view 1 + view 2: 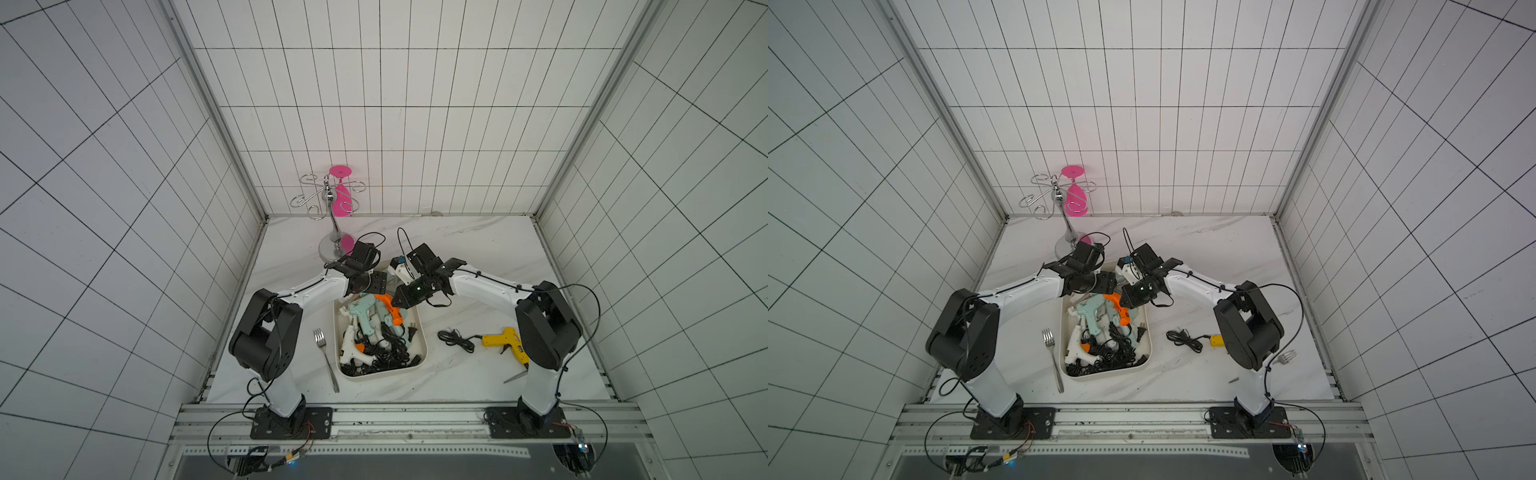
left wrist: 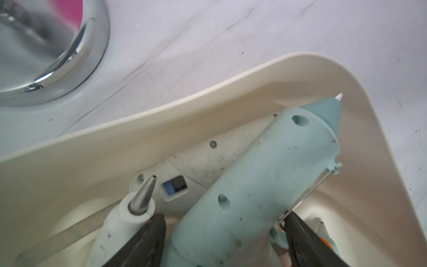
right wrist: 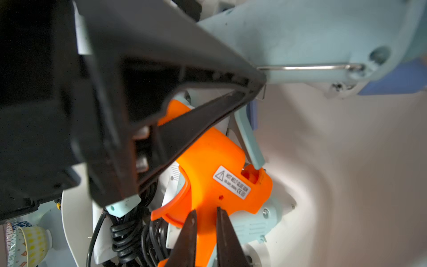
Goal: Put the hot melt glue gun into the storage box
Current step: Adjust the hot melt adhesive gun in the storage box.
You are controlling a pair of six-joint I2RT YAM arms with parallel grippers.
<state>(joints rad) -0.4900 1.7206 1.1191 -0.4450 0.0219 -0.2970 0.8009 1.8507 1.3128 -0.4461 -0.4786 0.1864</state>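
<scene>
Storage box central on counter, heaped with glue guns. Left end effector apart, astride pale blue glue gun in box. Right end effector slightly apart over orange glue gun there. Yellow glue gun outside on counter: likely last to stow.

The left arm and right arm are each built of smooth white shell links joined by bulky, rounded black joint housings. Each arm ends below in a black rectangular base plate with thin red wires at its edge. Slim black cables run along the white links and hang off them in loops. The 2 fingers of each arm are matt black and taper to narrow tips.
</scene>
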